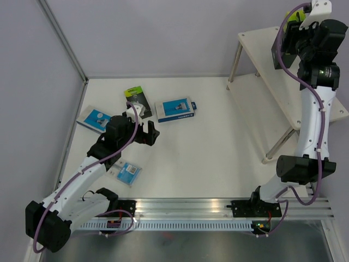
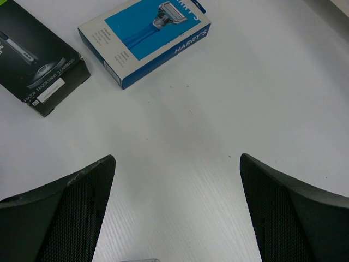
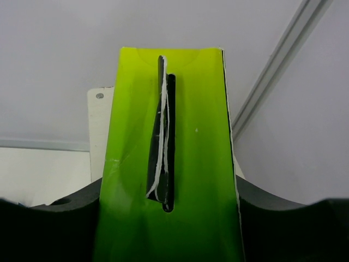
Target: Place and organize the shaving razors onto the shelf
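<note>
Right wrist – I see R end effector (image 3: 169,221) clamped on lime-topped box (image 3: 191,136) at shelf (image 1: 260,49); L end effector (image 2: 177,210) gaping.

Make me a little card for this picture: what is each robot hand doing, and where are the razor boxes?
left gripper: open, empty, above the table
right gripper: shut on black box with green top, up by the shelf
lying on table: other black box, Harry's blue box, second blue box, blister pack
packs left to move: four
</note>
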Robot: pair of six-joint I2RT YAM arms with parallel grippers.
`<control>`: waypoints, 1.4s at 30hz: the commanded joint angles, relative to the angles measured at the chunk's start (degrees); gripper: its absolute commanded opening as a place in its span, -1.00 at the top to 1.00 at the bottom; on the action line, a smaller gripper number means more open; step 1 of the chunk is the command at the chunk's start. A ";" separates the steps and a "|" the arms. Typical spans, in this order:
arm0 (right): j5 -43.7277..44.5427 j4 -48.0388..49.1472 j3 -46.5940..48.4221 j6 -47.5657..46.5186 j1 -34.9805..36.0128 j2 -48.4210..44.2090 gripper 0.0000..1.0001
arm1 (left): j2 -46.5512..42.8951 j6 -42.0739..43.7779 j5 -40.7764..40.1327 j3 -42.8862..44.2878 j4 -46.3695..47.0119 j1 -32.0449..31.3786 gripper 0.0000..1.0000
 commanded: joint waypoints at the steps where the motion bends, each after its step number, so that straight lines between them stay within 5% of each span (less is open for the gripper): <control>1: -6.78 2.50 2.31 2.12 -1.20 3.58 0.14 | 0.65 2.91 -2.46 2.91 -0.33 -0.06 -0.99; 16: -14.01 4.26 11.99 6.45 -5.08 10.70 -0.12 | 10.14 -0.86 -0.44 11.17 -2.00 -0.15 -0.99; 22: -15.24 4.96 11.64 6.97 -5.25 11.49 -0.30 | 10.93 -1.47 3.07 12.14 -2.00 -0.15 -0.99; 24: -15.24 5.31 11.81 7.59 -5.17 12.02 -0.51 | 11.28 -2.18 3.60 12.14 -1.91 -0.15 -0.99; 33: -16.47 6.55 11.03 8.12 -5.25 12.98 -0.59 | 10.93 -1.65 3.78 11.53 -2.00 -0.15 -0.99; 36: -16.29 6.72 10.76 7.85 -5.25 13.69 -0.53 | 10.84 -1.57 3.78 11.61 -2.00 -0.24 -0.99; 38: -16.55 7.16 10.85 7.68 -5.25 14.13 -0.27 | 10.84 -1.39 3.60 11.61 -2.00 -0.15 -0.99; 42: -17.70 8.74 11.20 7.94 -5.25 15.53 -0.22 | 11.02 -1.39 3.25 11.96 -2.09 -0.15 -0.99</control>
